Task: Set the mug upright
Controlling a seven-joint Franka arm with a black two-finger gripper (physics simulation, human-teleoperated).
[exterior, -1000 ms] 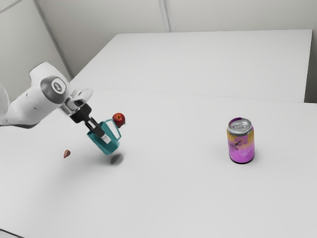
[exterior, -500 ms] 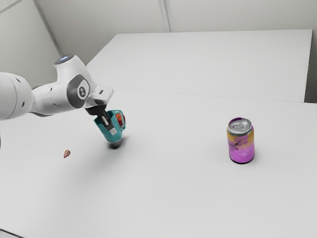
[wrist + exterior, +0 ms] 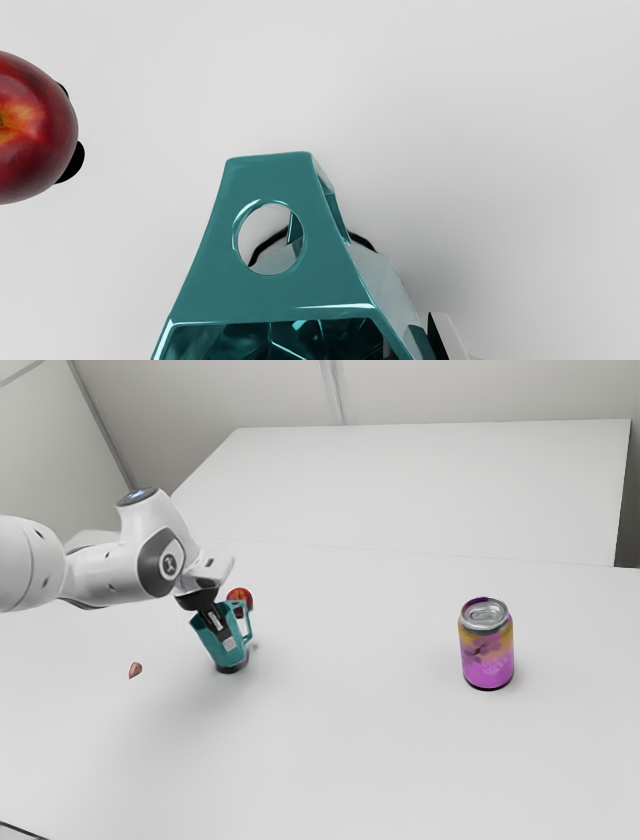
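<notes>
At the exterior view's left we saw a small reddish piece [image 3: 135,670], then our gripper [image 3: 228,644] gripping the teal mug [image 3: 237,658], which leaned left, its base at or just above the table [image 3: 330,740], its glossy inner walls visible. A red fruit [image 3: 240,596] lay on its far side. At the exterior view's right stood a lidded can [image 3: 487,650], contents hidden.

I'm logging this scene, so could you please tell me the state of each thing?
Mug: mouth up, leaning slightly; base at or just above the table.
Gripper: shut on the mug.
Can: upright; opened or not, can't tell.
Red fruit: whole.
Small reddish piece: lying loose.
</notes>
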